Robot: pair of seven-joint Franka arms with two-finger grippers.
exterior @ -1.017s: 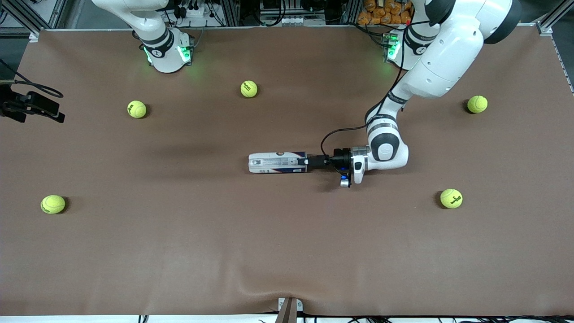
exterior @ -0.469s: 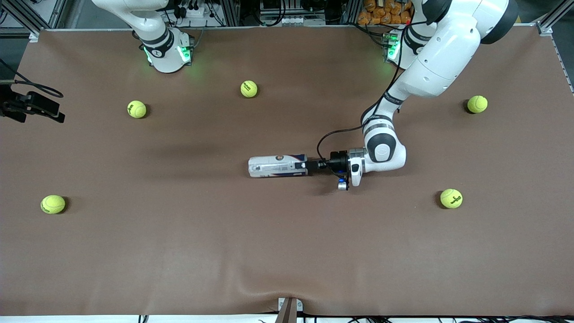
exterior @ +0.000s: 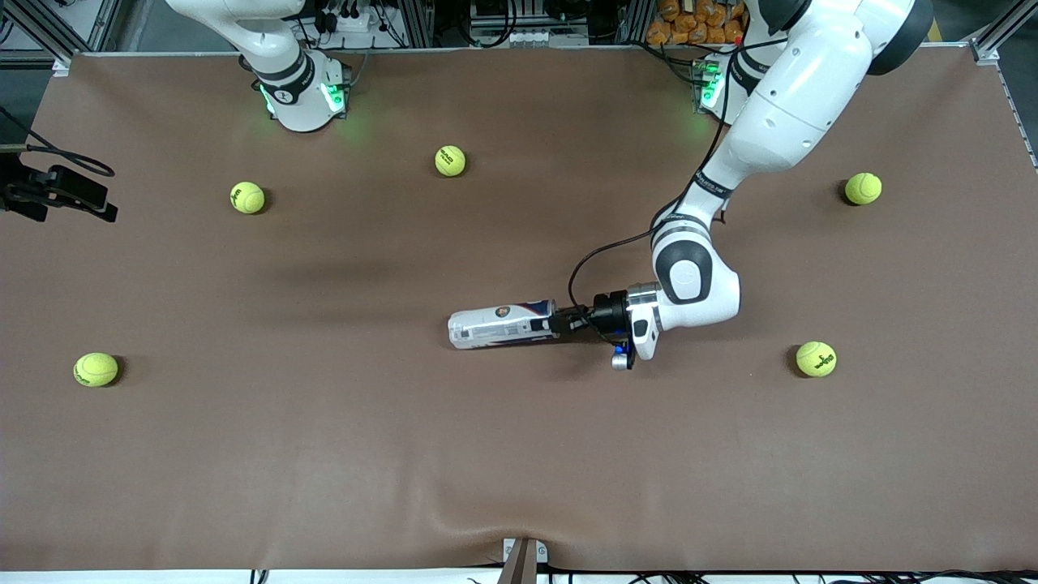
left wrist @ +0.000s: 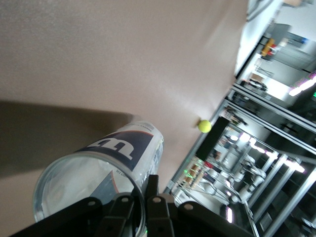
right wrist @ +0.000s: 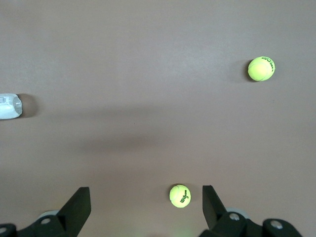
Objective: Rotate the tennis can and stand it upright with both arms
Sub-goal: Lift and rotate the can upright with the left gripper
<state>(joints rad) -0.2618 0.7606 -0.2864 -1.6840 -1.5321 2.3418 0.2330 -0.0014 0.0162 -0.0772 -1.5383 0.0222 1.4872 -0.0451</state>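
Note:
The tennis can (exterior: 501, 323) is tilted, its open end raised, in the middle of the brown table, clear with a white and navy label. My left gripper (exterior: 558, 323) is shut on the rim of its open end, the end toward the left arm's end of the table. In the left wrist view the can (left wrist: 108, 168) shows its open mouth and the "W" logo, and the gripper (left wrist: 143, 207) pinches the silver rim. My right gripper (right wrist: 145, 207) is open and empty, high over the table. It is at the left edge of the front view. The can's closed end (right wrist: 9, 106) shows at the edge of the right wrist view.
Several yellow-green tennis balls lie scattered: one (exterior: 450, 161) and another (exterior: 247, 197) near the right arm's base, one (exterior: 96, 369) at that end of the table, two (exterior: 863, 188) (exterior: 816, 358) at the left arm's end. The cloth (exterior: 519, 519) wrinkles at the near edge.
My left gripper has dragged the can nearer to the front camera. The can has rolled and swung a little off level. The right arm has not moved.

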